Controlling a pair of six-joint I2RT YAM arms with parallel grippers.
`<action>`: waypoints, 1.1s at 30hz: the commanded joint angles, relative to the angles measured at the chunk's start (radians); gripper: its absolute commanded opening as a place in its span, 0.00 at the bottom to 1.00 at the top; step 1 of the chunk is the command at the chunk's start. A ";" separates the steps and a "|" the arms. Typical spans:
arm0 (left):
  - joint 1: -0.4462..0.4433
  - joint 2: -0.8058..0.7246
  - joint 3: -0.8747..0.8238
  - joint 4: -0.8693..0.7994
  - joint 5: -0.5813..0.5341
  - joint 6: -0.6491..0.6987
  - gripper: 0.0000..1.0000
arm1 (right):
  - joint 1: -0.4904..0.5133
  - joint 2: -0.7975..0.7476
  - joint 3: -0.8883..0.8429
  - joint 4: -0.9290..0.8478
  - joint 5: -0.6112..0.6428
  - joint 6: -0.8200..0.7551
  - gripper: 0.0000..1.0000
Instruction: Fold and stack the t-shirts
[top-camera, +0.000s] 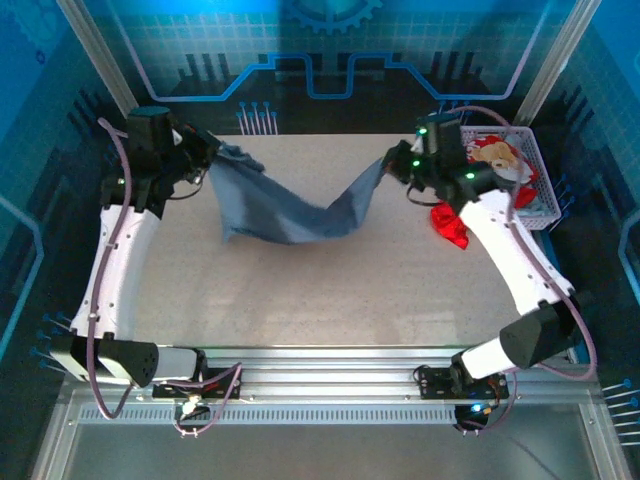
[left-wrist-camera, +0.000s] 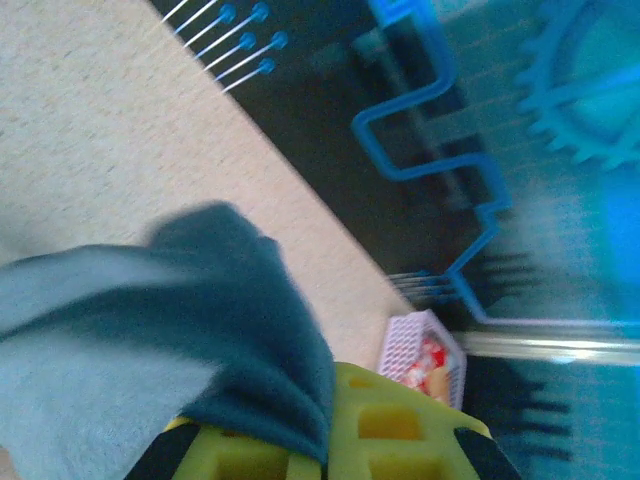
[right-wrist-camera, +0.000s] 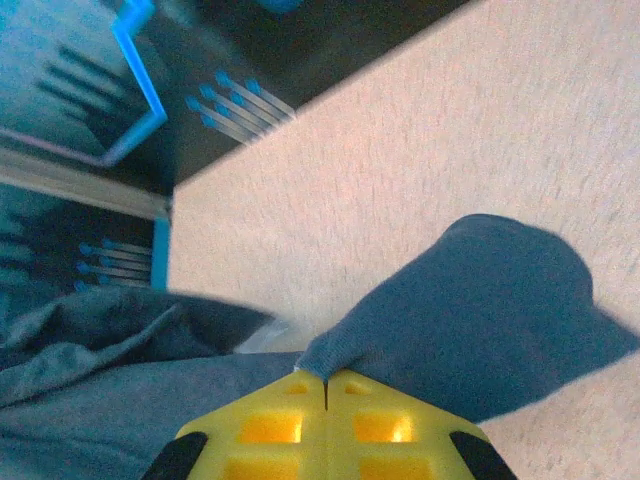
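L claw (top-camera: 205, 150) is clamped on one end of the dusty slate-blue soft cotton t-shirt (top-camera: 290, 210). R claw (top-camera: 392, 165) nips the other end. The shirt hangs between the 2 claws in a slack hammock shape, its lowest fold sagging toward the beige speckled tabletop (top-camera: 330, 290); can't tell if it touches. The cloth bunches into a crumpled knot right at the L claw and narrows to a twisted strip at the R claw.

L wrist view: matte blue fabric drapes thick over the yellow-green plastic fingers (left-wrist-camera: 395, 425), covering part of the left one, w/ a darker rounded fold standing up above the tips. Jaws are partly hidden under the cloth, but the hold is plain.

R wrist view: the R claw (right-wrist-camera: 326, 385) has its yellow ribbed pads (right-wrist-camera: 270, 425) pressed flat together, only a hairline seam between them, w/ a hemmed shirt edge pinched at the very tip. Beyond the tip a rounded flap of the blue shirt (right-wrist-camera: 480, 300) lies over the grainy table surface. To the claw's left, more of the cloth sits in soft wrinkles.

Just beside the R claw, on its outer side, stands a lilac plastic mesh basket (top-camera: 541, 172), rectangular. In it is a red tee w/ white-and-brown teddy-bear print (top-camera: 495, 155). A red fold (top-camera: 450, 228) spills out on the near side, by the R arm.
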 joint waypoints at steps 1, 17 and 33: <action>0.037 -0.060 0.014 0.131 0.011 -0.102 0.00 | -0.050 -0.064 0.039 -0.055 0.028 -0.078 0.00; 0.065 -0.246 -0.287 0.196 -0.041 -0.300 0.00 | -0.182 -0.171 -0.047 -0.068 0.003 -0.067 0.00; 0.106 0.516 0.049 0.412 0.210 -0.073 0.15 | -0.253 0.539 0.356 -0.159 -0.126 -0.091 0.10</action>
